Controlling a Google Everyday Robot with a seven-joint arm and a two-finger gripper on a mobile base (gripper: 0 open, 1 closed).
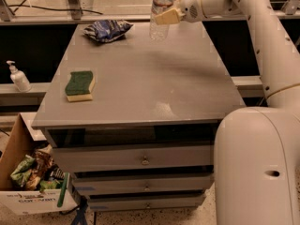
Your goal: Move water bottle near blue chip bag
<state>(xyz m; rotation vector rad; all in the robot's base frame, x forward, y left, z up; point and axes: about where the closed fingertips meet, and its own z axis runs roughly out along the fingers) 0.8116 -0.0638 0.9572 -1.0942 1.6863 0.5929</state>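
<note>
Holds water bottle [160,3] upright, long axis vertical, at top centre. Reaches in from upper right, gripper [165,16] clamped round it.

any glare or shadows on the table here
Camera view: pale glare patch near the front edge of the grey tabletop; a shadow across its middle; glints on the dark blue foil chip bag; the gripper holds the clear plastic water bottle above the far edge.
</note>
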